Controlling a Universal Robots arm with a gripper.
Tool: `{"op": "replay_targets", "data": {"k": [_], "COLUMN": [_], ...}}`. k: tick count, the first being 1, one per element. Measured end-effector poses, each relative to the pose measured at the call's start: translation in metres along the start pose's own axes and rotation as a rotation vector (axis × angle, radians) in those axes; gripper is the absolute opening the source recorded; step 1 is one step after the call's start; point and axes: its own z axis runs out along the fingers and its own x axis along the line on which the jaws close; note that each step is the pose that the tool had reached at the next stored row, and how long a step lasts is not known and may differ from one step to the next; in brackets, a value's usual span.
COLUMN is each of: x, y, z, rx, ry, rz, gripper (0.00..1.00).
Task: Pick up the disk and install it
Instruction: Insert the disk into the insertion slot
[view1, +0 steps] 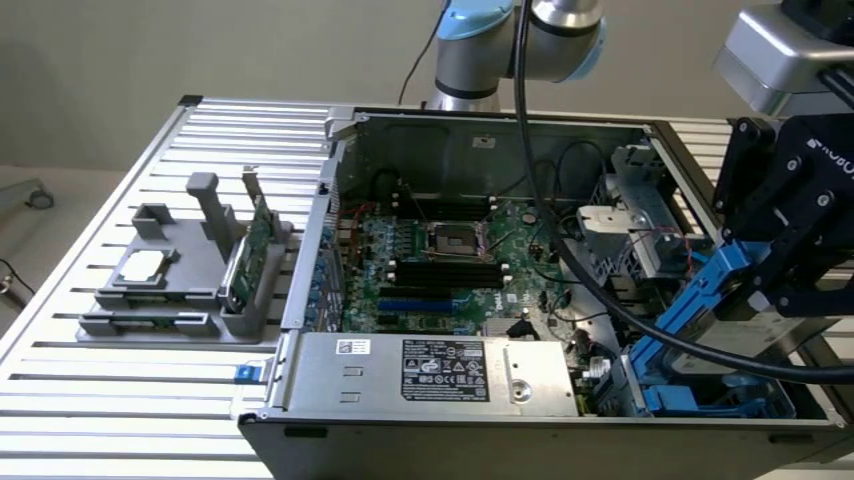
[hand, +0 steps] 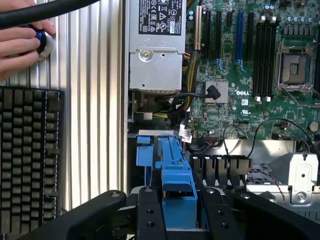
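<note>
Disk (hand: 178, 197) clamped in hand (hand: 180, 215) by its blue rail, tilted above drive bay (view1: 667, 395); likely needed squaring to bay's guides and keeping clear of black cable (view1: 627, 300).

The disk (view1: 705, 292) shows mainly its blue plastic side rail; its label face cannot be seen. It is held edge-on and tilted between the black fingers (hand: 150, 216). Its lower end reaches down into the blue drive bay (view1: 694, 395) at the corner of the computer case (view1: 400, 445) on the exterior view's right.
</note>
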Motion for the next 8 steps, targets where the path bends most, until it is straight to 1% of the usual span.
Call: {"op": "replay_targets", "data": {"k": [8], "x": [0.0001], "y": [0.0000], "z": [0.0042], "rx": [0.0000], "ry": [-0.0022], "rz": [0.000], "gripper": [0.33]}}
